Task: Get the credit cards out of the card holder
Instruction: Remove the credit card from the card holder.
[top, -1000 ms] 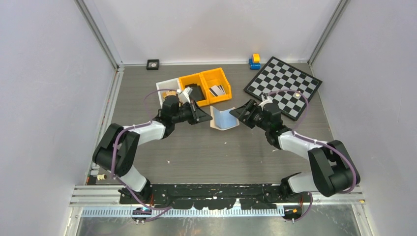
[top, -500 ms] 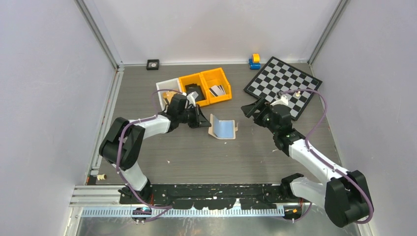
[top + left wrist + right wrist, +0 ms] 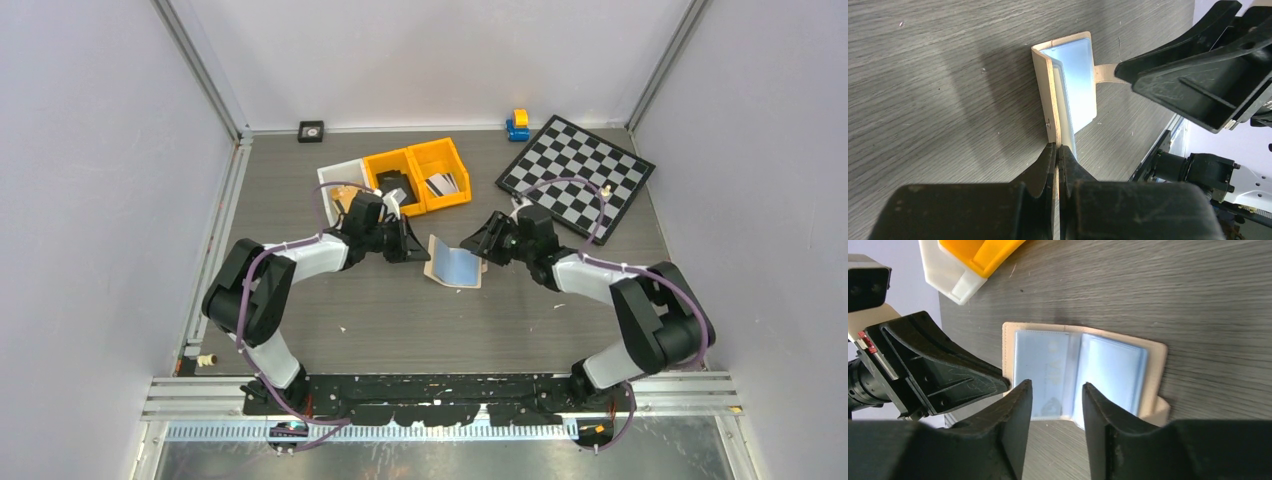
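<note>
The beige card holder (image 3: pixel 455 264) stands half open on the table, its bluish see-through pockets (image 3: pixel 1108 370) facing me. My left gripper (image 3: pixel 424 249) is shut on the edge of its left flap (image 3: pixel 1058 150). My right gripper (image 3: pixel 484 240) is open at the holder's right side. In the right wrist view its fingertips (image 3: pixel 1055 390) straddle the middle fold at the near edge, gripping nothing. Faint print shows through the left pocket (image 3: pixel 1045 365); I cannot tell whether a card sits in it. A silvery striped credit card (image 3: pixel 441 184) lies in the right orange bin, a dark one (image 3: pixel 398 190) in the left.
Behind the holder stand two orange bins (image 3: pixel 437 148) and a white bin (image 3: pixel 335 176). A checkerboard (image 3: pixel 577 175) lies at the back right, with a blue and yellow toy (image 3: pixel 517 125) to the left of its back corner. A small black square (image 3: pixel 311 130) sits at the back wall.
My right gripper swung back, then came in leftwards to the holder's right edge with its jaws narrower. The left gripper kept its hold on the flap.
</note>
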Available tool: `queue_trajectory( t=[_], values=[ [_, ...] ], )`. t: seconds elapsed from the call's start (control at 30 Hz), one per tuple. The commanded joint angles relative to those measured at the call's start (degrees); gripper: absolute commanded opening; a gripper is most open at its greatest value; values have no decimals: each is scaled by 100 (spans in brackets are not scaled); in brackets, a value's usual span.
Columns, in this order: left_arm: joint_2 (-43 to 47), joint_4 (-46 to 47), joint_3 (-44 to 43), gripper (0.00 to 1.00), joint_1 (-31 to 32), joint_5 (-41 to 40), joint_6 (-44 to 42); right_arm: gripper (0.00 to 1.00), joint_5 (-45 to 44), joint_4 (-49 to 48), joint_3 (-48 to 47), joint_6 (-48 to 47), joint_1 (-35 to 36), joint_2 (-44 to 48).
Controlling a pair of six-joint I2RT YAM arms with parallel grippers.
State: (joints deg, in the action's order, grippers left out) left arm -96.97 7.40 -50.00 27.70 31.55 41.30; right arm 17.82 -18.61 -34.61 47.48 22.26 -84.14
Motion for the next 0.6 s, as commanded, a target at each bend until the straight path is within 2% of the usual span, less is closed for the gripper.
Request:
queue_trajectory(
  t=[0.0, 0.07, 0.23, 0.3, 0.37, 0.43, 0.5, 0.57],
  values=[
    [-36, 110, -107, 2, 16, 83, -69, 40, 440, -398, -418, 77, 148, -385],
    [-49, 127, -107, 3, 16, 108, -49, 34, 513, -405, -490, 98, 171, -547],
    [-79, 294, -63, 6, 16, 200, 52, 36, 575, -298, -641, 116, 185, -860],
    [-86, 297, -63, 6, 16, 207, 54, 44, 660, -395, -646, 186, 203, -962],
    [-85, 207, -98, 6, 16, 148, 3, 60, 759, -659, -578, 282, 243, -1024],
    [-109, 9, -159, 6, 16, 24, -72, 70, 805, -815, -543, 298, 304, -1040],
    [-156, -65, -172, 6, 17, -60, -104, 75, 791, -696, -614, 238, 358, -1079],
    [-246, -42, -200, 5, 16, -42, -75, 76, 747, -601, -680, 189, 431, -1162]
  ],
)
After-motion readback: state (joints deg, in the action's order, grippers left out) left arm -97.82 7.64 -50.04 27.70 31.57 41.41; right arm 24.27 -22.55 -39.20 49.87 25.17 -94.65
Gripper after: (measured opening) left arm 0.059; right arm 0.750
